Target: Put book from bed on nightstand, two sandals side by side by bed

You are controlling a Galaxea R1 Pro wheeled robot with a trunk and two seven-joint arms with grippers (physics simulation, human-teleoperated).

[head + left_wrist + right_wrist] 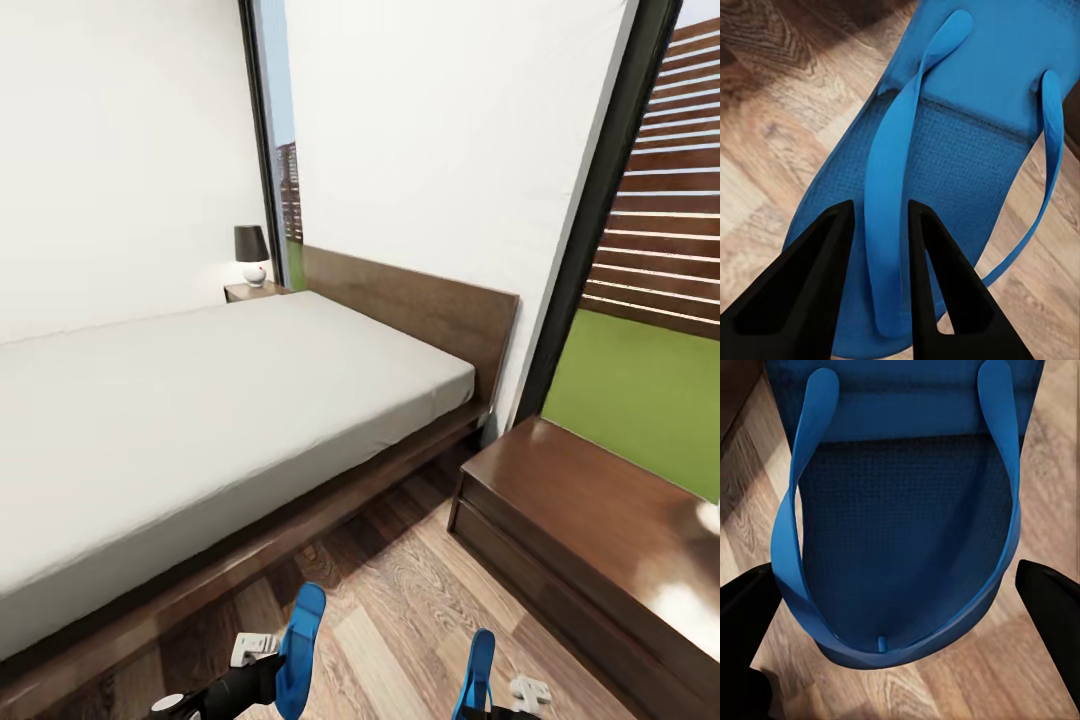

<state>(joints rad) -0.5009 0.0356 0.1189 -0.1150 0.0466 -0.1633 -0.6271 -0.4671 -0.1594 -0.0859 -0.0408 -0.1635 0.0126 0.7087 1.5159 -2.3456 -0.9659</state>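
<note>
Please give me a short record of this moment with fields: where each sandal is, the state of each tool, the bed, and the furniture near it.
left sandal: held on edge above the wood floor
left tool: shut on one strap of that sandal
right sandal: held on edge above the floor, apart from the other
right tool: fingers on either side of the sandal's sole
bed: mattress bare
near nightstand: at the robot's right, by the headboard
far nightstand: carries a lamp

The bed (200,400) lies left, a nightstand (600,560) right, 2 sandals (300,650) apparently above the floor (400,620) between them.
</note>
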